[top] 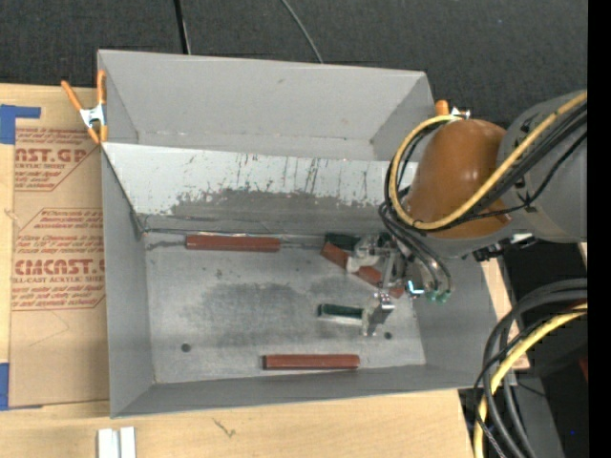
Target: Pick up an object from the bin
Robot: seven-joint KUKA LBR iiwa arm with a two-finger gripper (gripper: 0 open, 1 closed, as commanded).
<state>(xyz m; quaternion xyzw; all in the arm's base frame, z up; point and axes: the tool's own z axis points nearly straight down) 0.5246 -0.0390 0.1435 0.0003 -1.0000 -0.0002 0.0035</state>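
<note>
The wrist (406,267) covers part of the reddish pieces (337,253) just behind the tool (374,321). The dark thing (339,310) beside the tool is too small to name; the arm (549,179) runs off the edge.

This looks like a robotics lab or test workshop. A scuffed grey sheet-metal bin (258,93) sits on a pale wooden counter (286,427). An industrial robot arm with an orange wrist cover (458,175) leans over it, draped in looped yellow and black cables (535,342) (a thin black cord (291,12) crosses the dark carpeted floor (430,17) behind).
</note>
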